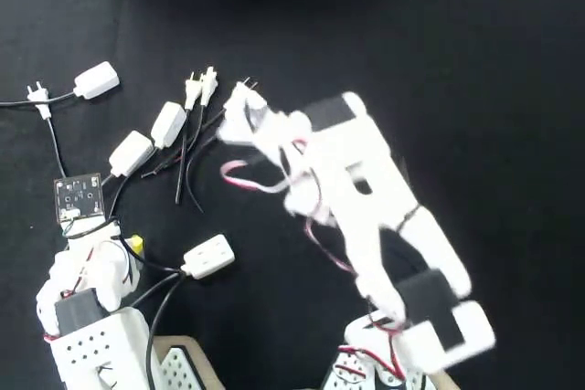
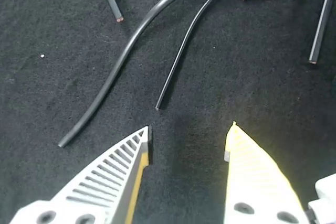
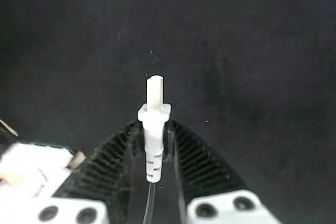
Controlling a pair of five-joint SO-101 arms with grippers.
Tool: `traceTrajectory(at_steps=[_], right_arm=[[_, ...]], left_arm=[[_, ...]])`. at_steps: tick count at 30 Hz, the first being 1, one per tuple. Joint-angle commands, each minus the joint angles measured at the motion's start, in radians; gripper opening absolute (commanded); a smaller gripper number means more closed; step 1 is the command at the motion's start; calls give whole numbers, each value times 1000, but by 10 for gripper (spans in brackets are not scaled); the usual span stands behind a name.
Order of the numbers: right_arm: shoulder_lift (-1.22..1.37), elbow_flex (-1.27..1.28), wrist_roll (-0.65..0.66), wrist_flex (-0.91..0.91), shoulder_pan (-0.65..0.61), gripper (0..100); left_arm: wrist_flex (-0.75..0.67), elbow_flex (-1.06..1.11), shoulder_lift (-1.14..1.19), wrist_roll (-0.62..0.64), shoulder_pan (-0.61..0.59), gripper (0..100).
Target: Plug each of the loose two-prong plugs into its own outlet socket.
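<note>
The black-covered table takes up nearly the whole high view. The white right arm lies across its centre and lower right, stretched from the bottom edge toward the upper middle of the frame. Hidden under the arm, near the middle, the right gripper is clamped on a white two-prong plug. In the right wrist view the same plug stands straight between the black ribbed fingers, which press on its body from both sides. Its thin cord runs back between them, and its prongs stick out over bare black cloth, touching nothing. The left arm sits folded in the lower left corner of the high view. In the left wrist view the left gripper is spread wide with nothing between its white and yellow fingers, above cloth crossed by black cables. Five white outlet sockets lie in the left half of the high view: one at upper left, two close together left of centre, one lower down near the left arm, and one at upper middle, partly covered by the tip of the right arm. Of the loose plugs, two lie side by side just left of a third at upper middle. A fourth lies at the far left edge, near the upper-left socket.
</note>
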Motion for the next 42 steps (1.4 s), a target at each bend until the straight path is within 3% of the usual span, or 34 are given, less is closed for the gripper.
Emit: traceTrajectory(at_steps=[1,6,13,20,24,32,42], right_arm=[[-139,282,160,-230,48,13],[-183,467,213,-446,94,12],[-87,404,226,-445,94,26],[-73,341,226,-288,92,367],[-93,226,209,-95,112,435],[-292,4,-107,219,149,434],[-346,228,-939,181,221,434]], left_arm=[[-2,-16,5,-8,-8,234],[0,-16,5,-8,-8,234],[-2,-16,5,-8,-1,234],[-2,-16,5,-8,-2,234],[-2,-18,5,-8,-5,234],[-2,-18,5,-8,-7,234],[-2,-18,5,-8,-7,234]])
